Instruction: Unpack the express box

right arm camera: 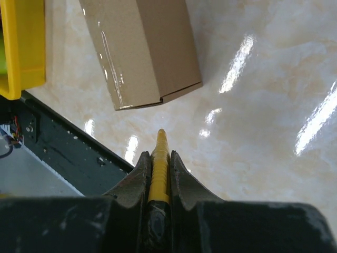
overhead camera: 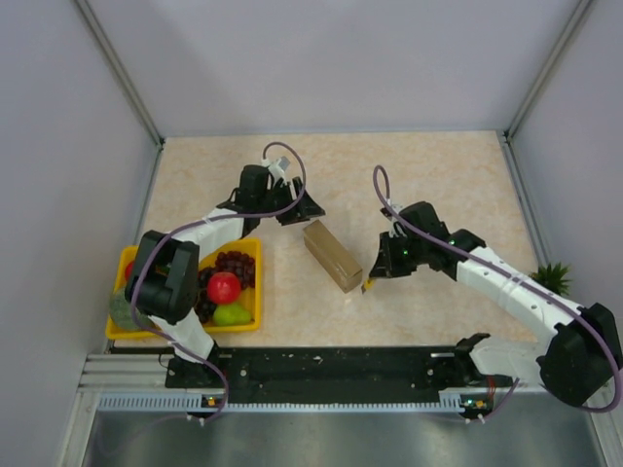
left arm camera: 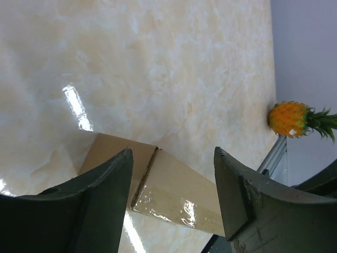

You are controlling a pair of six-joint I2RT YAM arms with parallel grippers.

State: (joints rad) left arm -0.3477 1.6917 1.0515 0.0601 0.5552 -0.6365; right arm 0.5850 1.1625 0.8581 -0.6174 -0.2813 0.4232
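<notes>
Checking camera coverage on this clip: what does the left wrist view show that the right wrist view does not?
Only the left wrist view: the left gripper, jaws open over one end of the plain brown cardboard box, and an orange toy pineapple with green leaves at the table's edge. Only the right wrist view: the right gripper shut on a slim yellow tool pointing toward the box, a corner of the yellow plastic tray, and the black base rail. Both show the box and the beige marbled tabletop.

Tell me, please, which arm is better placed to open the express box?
Right, likely: the right tool grips a yellow stick aimed at the express box; the left tool is open, empty.
</notes>
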